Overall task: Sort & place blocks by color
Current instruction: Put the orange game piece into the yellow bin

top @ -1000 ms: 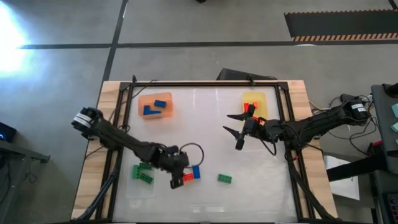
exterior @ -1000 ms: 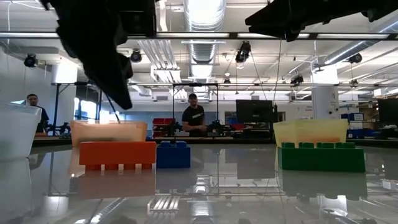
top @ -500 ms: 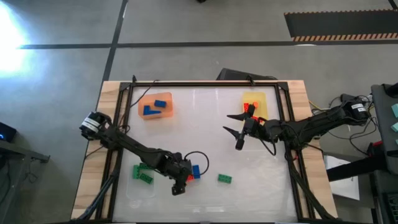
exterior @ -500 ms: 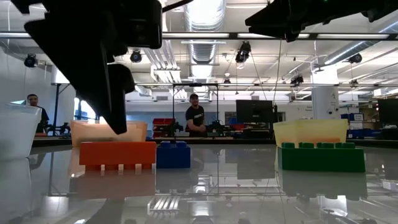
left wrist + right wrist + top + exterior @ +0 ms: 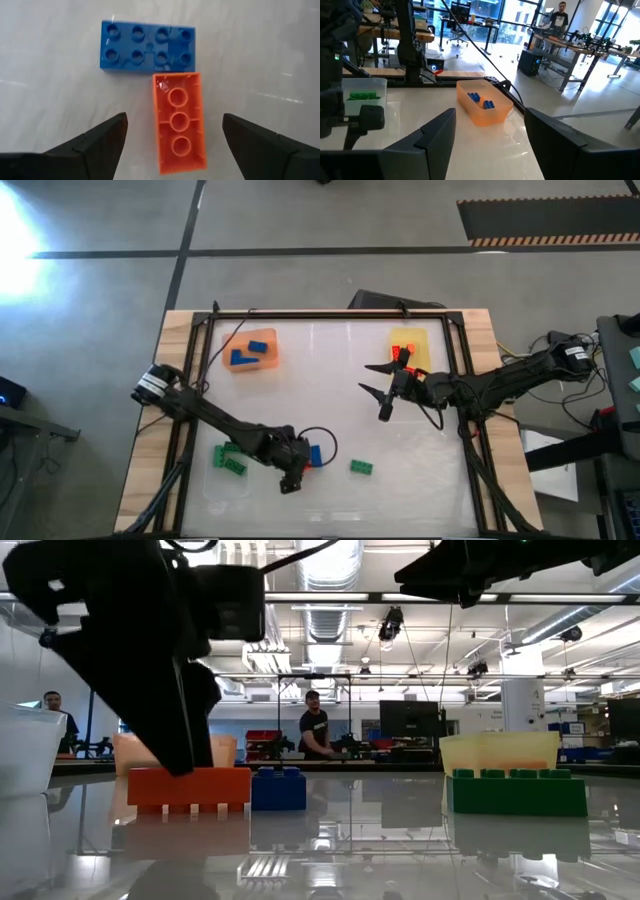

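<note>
An orange block point(image 5: 179, 122) lies upside down on the white table, its end against the long side of a blue block point(image 5: 147, 46). My left gripper point(image 5: 174, 120) hangs open just above them, one finger on each side of the orange block, touching nothing. In the low view its dark fingers point(image 5: 175, 730) reach down to the level of the orange block's point(image 5: 188, 787) top. A green block point(image 5: 361, 467) lies alone to the right. My right gripper point(image 5: 380, 380) waits open above the table's middle right.
The orange tray point(image 5: 250, 350) at the far left holds blue blocks. At the far right, the yellow tray point(image 5: 408, 342) holds red ones. A clear tray point(image 5: 228, 470) with green blocks stands near left. A black frame point(image 5: 330, 314) rims the table. People stand in the room behind.
My left gripper has come down toward the orange block and a little toward the table's near edge, and now hangs low over it. The blocks have stayed where they were.
</note>
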You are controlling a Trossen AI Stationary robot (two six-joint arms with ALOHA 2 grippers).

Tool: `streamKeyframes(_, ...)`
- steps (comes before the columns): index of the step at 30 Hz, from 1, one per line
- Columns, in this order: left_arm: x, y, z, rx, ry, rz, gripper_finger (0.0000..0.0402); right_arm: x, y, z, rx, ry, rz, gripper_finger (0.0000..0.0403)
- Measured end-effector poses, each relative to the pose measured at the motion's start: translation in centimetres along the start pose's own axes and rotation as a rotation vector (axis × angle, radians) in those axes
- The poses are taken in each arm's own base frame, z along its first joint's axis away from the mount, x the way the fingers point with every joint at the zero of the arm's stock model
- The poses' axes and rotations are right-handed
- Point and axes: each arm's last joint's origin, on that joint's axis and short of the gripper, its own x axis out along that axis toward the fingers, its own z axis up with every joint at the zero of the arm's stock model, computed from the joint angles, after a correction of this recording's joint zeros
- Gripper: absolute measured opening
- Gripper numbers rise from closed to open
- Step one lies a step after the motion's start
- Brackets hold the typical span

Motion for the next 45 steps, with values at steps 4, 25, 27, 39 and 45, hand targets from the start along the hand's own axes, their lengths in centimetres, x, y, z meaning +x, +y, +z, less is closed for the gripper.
streamKeyframes(4, 0.8, -0.1, -0.3, 0.006, 0.016, 0.011, 0.0310, 0.0, 0.0, 0.0, 0.000, 0.000, 0.000, 0.0226)
streamKeyframes(25, 0.9, 0.0, -0.5, 0.009, 0.028, 0.017, 0.0121, 0.0, 0.0, 0.0, -0.001, 0.001, 0.003, 0.0226)
streamKeyframes(27, 0.5, 0.0, -0.5, 0.010, 0.030, 0.017, 0.0121, 0.0, 0.0, 0.0, -0.002, 0.000, 0.010, 0.0226)
streamKeyframes(39, -6.6, -0.3, 2.7, 0.251, -0.451, 0.205, 0.0126, 0.4, 1.4, 0.1, -0.088, -0.104, 0.340, 0.0226)
streamKeyframes(45, -9.3, -1.1, 5.2, 0.379, -0.809, 0.285, 0.0128, 1.8, 2.8, -0.7, -0.130, -0.190, 0.470, 0.0226)
